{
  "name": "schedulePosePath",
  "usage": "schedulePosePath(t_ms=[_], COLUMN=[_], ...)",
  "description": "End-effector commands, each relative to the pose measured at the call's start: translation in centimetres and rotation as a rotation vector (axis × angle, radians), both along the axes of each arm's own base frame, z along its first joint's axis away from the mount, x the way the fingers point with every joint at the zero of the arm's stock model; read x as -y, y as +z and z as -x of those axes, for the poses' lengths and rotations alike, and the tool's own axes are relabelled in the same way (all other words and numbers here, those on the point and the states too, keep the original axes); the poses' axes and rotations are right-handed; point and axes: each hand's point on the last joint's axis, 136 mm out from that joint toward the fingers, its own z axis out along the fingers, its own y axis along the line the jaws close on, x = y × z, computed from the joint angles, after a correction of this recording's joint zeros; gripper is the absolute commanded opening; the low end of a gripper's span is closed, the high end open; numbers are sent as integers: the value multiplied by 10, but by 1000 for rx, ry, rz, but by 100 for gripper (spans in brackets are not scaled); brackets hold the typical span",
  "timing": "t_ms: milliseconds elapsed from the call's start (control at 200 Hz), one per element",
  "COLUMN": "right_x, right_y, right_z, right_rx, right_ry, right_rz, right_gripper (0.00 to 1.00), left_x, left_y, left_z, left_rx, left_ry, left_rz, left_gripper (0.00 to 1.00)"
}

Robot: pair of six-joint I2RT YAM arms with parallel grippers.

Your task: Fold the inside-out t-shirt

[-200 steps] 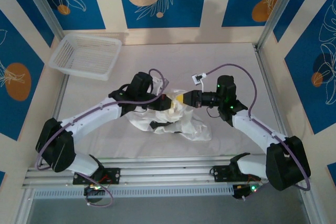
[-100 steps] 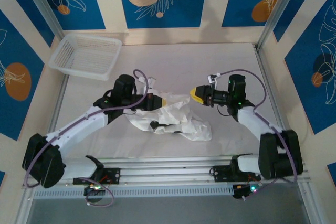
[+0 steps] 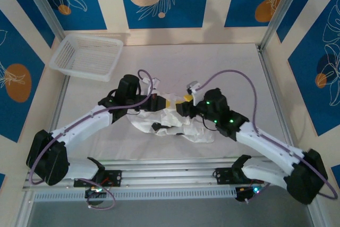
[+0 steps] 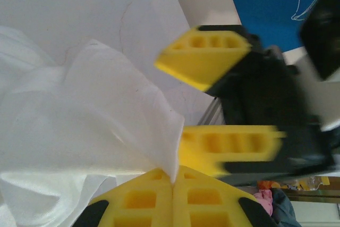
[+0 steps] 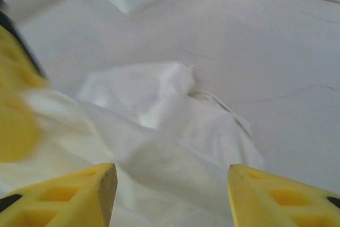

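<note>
The inside-out t-shirt (image 3: pixel 183 126) is seen crumpled in a loose heap on the bench (image 3: pixel 223 62), at its middle and toward the near edge, between the two arms. A raised fold of the white cloth is held by the left pincer (image 4: pixel 172 190). In the left wrist view its yellow fingers are pressed together, and a thin edge of fabric is pinched in the seam between them. The cloth is drawn up from the heap to that grip. The right pincer (image 5: pixel 170 190) is held just beside the left one, over the far part of the heap. Its yellow fingers are spread apart and nothing is clamped between them. In the right wrist view, wrinkled cloth is seen lying below and ahead of the gap. Whether its fingertips are touching the fabric cannot be told. A white mesh basket (image 3: pixel 87 56) is set at the far left corner of the bench, well apart from the heap.
</note>
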Motion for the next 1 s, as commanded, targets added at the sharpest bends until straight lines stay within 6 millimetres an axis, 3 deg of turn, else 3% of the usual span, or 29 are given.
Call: schedulePosePath(t_ms=[0, 265, 440, 580, 705, 825, 995], right_x=[16, -17, -15, 6, 40, 71, 89], right_y=[23, -3, 12, 24, 15, -4, -33], right_z=[-36, -34, -46, -56, -54, -39, -21], right_rx=[196, 260, 367, 371, 160, -132, -493], right_ry=[-123, 26, -41, -161, -245, -274, -266], right_rz=[144, 328, 390, 394, 344, 176, -71], right_gripper=[57, 64, 67, 66, 58, 52, 43], left_x=[6, 6, 7, 7, 7, 7, 8], left_y=[21, 20, 20, 17, 15, 13, 11], left_z=[0, 0, -1, -2, -2, -2, -2], left_rx=[36, 37, 40, 36, 34, 33, 29], left_ry=[-21, -19, -21, -22, -23, -25, -27], left_rz=[42, 39, 40, 33, 31, 28, 30], left_gripper=[0, 0, 0, 0, 0, 0, 0])
